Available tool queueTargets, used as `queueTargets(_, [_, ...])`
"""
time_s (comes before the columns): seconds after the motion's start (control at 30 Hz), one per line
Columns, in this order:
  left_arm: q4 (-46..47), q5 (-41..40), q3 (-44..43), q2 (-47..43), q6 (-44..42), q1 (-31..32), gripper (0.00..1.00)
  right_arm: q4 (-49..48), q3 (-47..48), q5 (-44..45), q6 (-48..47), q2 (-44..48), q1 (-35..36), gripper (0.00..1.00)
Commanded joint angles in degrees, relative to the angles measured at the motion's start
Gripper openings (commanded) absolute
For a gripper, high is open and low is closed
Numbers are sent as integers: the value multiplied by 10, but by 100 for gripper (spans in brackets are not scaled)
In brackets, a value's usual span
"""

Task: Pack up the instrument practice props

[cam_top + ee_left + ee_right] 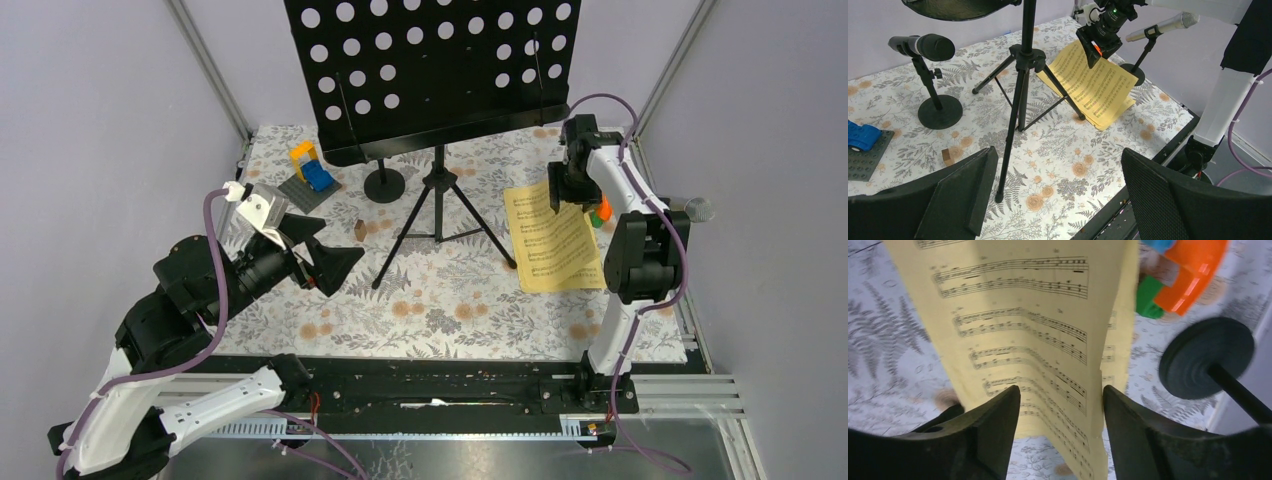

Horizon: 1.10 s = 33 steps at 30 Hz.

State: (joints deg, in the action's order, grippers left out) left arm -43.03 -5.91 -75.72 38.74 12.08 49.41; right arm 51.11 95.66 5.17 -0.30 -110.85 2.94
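The black perforated music rack (pixel 430 70) stands on tripod legs (pixel 440 215) at the back centre. Yellow sheet-music pages (pixel 555 240) lie on the right of the cloth. My right gripper (pixel 570 195) hangs over their far end, open. In the right wrist view a raised page (pixel 1028 315) passes between the parted jaws of the right gripper (pixel 1062 395) without being pinched. A black microphone (pixel 923 46) sits on its disc-based post (pixel 940 111). The silver microphone (pixel 1163 25) sits on another post (pixel 1205 357). My left gripper (pixel 1058 170) is open above the cloth at the left, holding nothing.
A yellow-and-blue toy block build (pixel 311 168) sits at the back left, with a small brown block (pixel 360 230) nearby. An orange-green-blue plastic toy (pixel 1188 275) lies beside the pages and the right post. Walls close in both sides; the black rail (pixel 430 385) runs along the near edge.
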Motion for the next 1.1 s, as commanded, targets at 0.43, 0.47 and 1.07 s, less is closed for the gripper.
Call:
queueTargets(0.43, [25, -184, 49, -61, 64, -1, 99, -170, -185, 47, 152, 353, -2, 94])
queueTargets(0.47, [26, -196, 58, -71, 77, 0, 99, -186, -205, 17, 153, 380, -3, 94])
queueTargets(1.07, [216, -216, 345, -183, 133, 0, 99, -325, -503, -285, 321, 620, -3, 97])
